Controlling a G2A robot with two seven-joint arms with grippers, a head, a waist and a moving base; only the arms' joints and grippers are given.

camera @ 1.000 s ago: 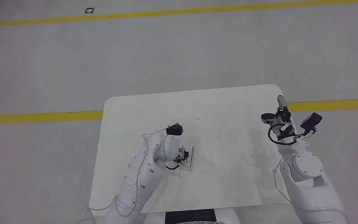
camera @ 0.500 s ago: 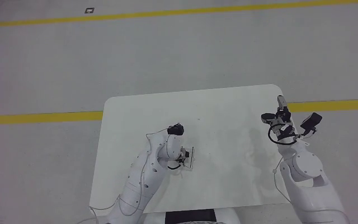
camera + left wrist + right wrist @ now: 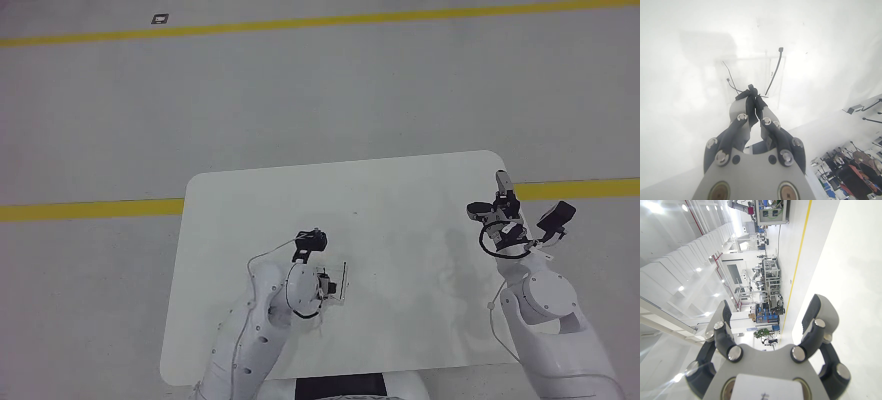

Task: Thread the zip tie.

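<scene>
My left gripper (image 3: 755, 95) is shut on a black zip tie (image 3: 752, 87), with the tie's head poking out just past the fingertips. It hangs over a clear shallow tray (image 3: 782, 79) that holds two more black zip ties, a long one (image 3: 775, 71) and a shorter one (image 3: 730, 83). From above, the left gripper (image 3: 326, 285) sits at the tray (image 3: 345, 283), left of the table's middle. My right gripper (image 3: 503, 196) is raised at the table's right edge; its fingers (image 3: 726, 311) stand open with nothing between them.
The white table (image 3: 400, 200) is bare around the tray. Its right edge lies just under the right arm, with grey floor and a yellow line (image 3: 90, 210) beyond.
The left wrist has shifted slightly toward the table's near edge and the arm has changed its bend. The tray and the right arm have stayed put.
</scene>
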